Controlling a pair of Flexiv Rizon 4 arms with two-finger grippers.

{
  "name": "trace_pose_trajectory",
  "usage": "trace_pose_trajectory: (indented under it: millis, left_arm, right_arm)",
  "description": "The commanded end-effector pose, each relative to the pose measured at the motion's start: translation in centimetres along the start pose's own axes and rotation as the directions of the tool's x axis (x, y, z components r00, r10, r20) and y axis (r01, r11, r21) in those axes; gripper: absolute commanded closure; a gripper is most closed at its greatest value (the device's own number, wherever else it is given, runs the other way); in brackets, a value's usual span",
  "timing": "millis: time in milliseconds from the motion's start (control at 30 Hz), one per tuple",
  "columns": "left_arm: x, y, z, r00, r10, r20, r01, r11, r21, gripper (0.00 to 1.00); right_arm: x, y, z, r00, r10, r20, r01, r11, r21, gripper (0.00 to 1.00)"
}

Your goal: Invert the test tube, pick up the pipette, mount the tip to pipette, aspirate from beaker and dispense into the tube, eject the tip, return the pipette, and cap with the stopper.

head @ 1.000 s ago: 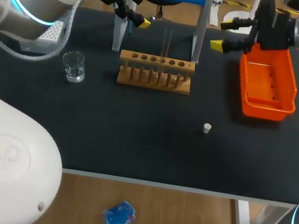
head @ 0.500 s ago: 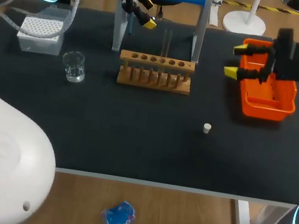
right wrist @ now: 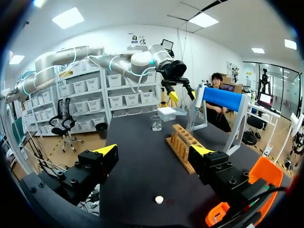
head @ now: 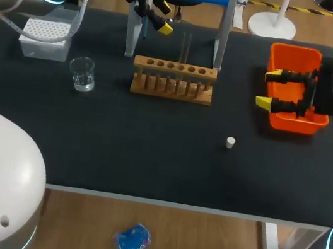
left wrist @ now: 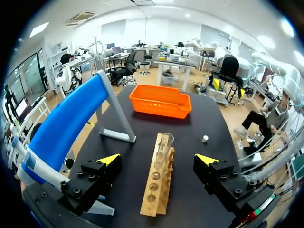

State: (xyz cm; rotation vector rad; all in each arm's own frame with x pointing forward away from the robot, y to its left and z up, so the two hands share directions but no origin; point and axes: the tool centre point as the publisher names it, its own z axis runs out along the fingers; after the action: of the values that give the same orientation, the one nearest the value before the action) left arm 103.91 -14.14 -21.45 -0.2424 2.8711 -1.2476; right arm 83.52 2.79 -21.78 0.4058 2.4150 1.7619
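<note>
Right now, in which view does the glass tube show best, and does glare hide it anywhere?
Left wrist view: tube stands out in the rack. Head view: faint against the dark table, no glare. Right wrist view: too small to tell.

head: above and behind, looking down on the whole table [head: 148,160]
wrists: low, close, facing opposite ways; both share the wooden rack [head: 173,79] with head

- My left gripper [left wrist: 158,160] hangs to the left of the wooden rack [left wrist: 153,197], fingers spread wide.
- A test tube [left wrist: 165,142] stands upright in the rack.
- An orange tray [left wrist: 160,100] lies ahead.
</note>
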Motion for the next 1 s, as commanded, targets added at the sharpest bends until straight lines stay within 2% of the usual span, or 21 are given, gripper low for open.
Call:
trace_pose_trajectory:
  millis: [33, 567, 733, 867, 1000]
  left_arm:
    - [0.4, 0.2, 0.0, 1.0, 0.007, 0.016, -0.007, 1.0, 0.013, 0.0]
    - [0.4, 0.2, 0.0, 1.0, 0.007, 0.016, -0.007, 1.0, 0.013, 0.0]
    - [0.4, 0.2, 0.0, 1.0, 0.007, 0.016, -0.007, 1.0, 0.013, 0.0]
    - [0.4, 0.2, 0.0, 1.0, 0.007, 0.016, -0.007, 1.0, 0.013, 0.0]
    - [0.4, 0.2, 0.0, 1.0, 0.007, 0.016, -0.007, 1.0, 0.013, 0.0]
  right_arm:
    - [0.3, -0.2, -0.4, 1.0, 0.0, 0.002, 0.0, 1.0, -0.004, 0.0]
    - [0.5, -0.3, -0.2, 1.0, 0.002, -0.005, -0.002, 1.0, -0.015, 0.0]
    - [2.0, -2.0, -0.3, 1.0, -0.021, -0.014, 0.021, 1.0, -0.023, 0.0]
    - [3.1, -3.9, -0.7, 0.999, -0.048, 0.024, 0.048, 0.999, -0.007, 0.0]
    - [3.8, -5.9, -1.1, 0.997, -0.046, 0.058, 0.049, 0.998, -0.036, 0.0]
